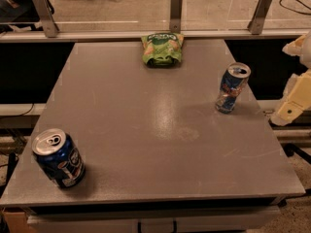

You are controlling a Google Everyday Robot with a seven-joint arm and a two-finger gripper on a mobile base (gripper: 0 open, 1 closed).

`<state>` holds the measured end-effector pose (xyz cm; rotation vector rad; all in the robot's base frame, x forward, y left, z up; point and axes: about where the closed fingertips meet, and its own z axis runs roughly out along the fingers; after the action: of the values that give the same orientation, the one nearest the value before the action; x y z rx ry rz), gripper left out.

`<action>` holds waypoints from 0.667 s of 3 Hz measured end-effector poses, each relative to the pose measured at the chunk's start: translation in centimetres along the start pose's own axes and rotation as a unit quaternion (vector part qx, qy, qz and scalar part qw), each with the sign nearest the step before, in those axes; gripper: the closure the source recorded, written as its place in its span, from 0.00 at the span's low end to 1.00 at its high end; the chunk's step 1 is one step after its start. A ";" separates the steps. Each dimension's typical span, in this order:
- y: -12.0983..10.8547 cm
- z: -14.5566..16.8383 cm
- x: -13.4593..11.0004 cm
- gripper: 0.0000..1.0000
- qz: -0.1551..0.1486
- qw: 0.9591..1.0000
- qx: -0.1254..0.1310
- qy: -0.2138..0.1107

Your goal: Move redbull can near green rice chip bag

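Observation:
The redbull can [232, 88], tall, slim, blue and silver with a silver top, stands upright near the right edge of the grey table [155, 130]. The green rice chip bag [162, 48] lies at the table's far edge, near the middle, well apart from the can. My gripper [291, 106] shows as pale cream parts at the frame's right edge, off the table and to the right of the can, not touching it.
A shorter, wider dark blue can [58, 158] stands at the table's near left corner. A rail with metal posts [176, 11] runs behind the table. The table's right edge lies between the redbull can and my arm.

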<state>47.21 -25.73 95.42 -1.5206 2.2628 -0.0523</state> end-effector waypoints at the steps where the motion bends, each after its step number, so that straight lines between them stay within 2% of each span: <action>1: -2.2 2.7 0.4 0.00 0.023 0.998 0.002 -0.059; 2: -3.2 5.4 -0.6 0.00 0.036 0.990 -0.009 -0.135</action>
<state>52.14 -25.47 91.47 -1.3624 2.1026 0.1838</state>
